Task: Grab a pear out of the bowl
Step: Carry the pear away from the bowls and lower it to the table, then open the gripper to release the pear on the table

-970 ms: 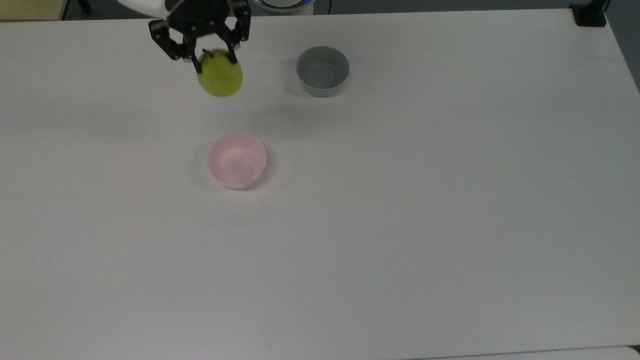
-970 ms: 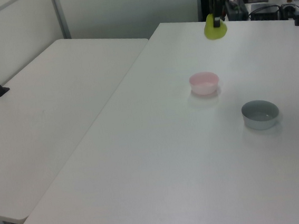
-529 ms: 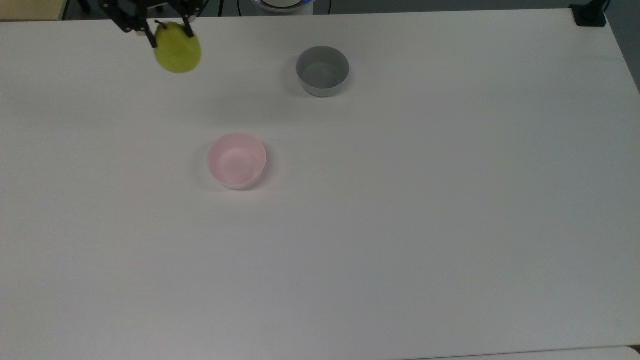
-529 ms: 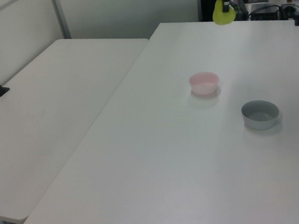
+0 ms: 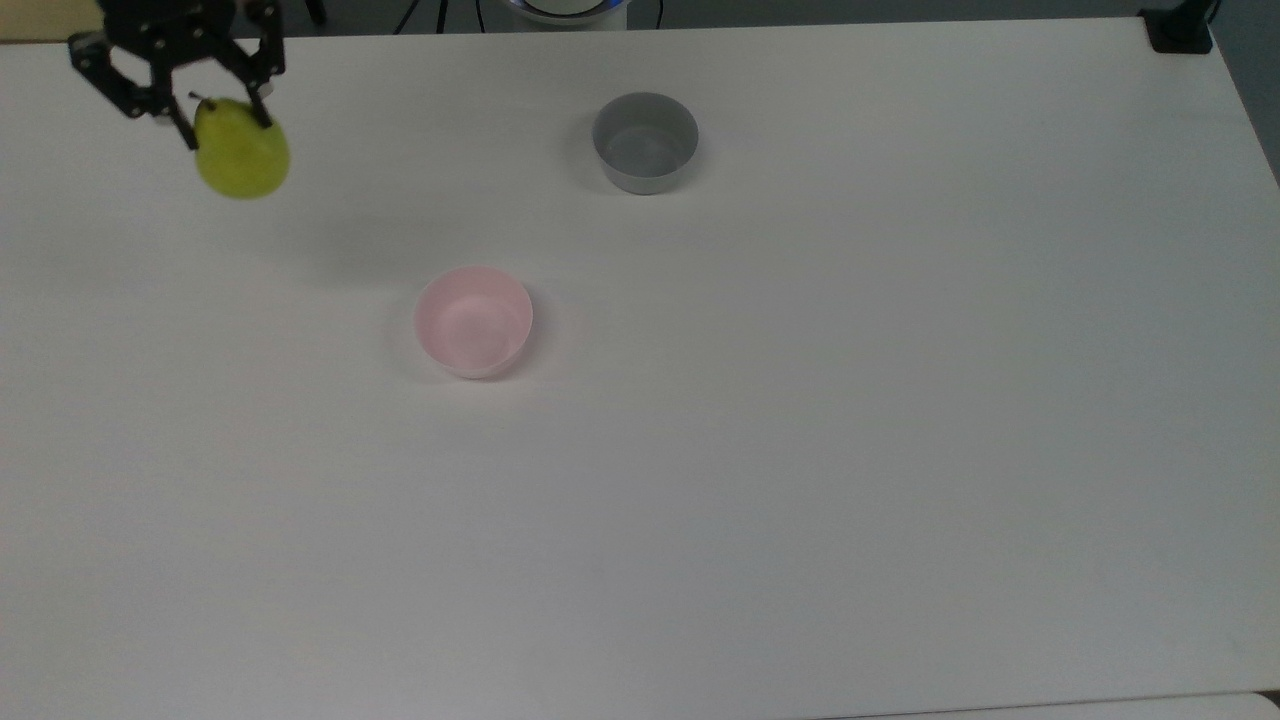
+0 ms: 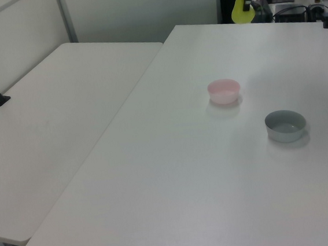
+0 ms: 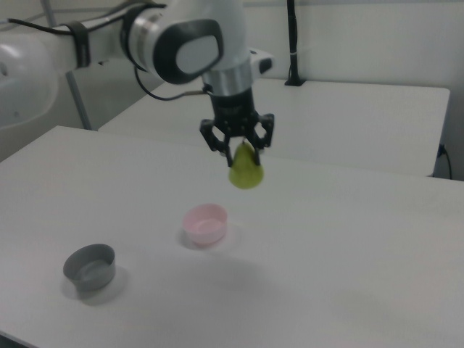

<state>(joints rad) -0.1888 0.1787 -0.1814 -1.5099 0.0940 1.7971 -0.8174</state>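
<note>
Gripper point(image 5: 222, 112) is clenched on the narrow stem end of the pear point(image 5: 243, 158), one black finger on either side of it; the pear hangs below the fingers, clear of the table point(image 5: 800, 450), stem end up. In the top view this sits at the far left corner of the table, well apart from both bowls. In the right view the gripper point(image 7: 238, 147) points straight down from the white arm point(image 7: 181, 40), and the pear point(image 7: 246, 171) hangs in the air above and just to the right view's right of the pink bowl point(image 7: 205, 222).

Pink bowl point(image 5: 474, 321) stands upright on the table with nothing in it, toward the top view's left of centre. Grey bowl point(image 5: 645, 142) stands upright farther back, to the top view's right of the pink one; the two are apart, not touching.

In the left view the pear point(image 6: 240, 11) shows at the far end of the table, with the pink bowl point(image 6: 224, 91) and grey bowl point(image 6: 285, 125) nearer
</note>
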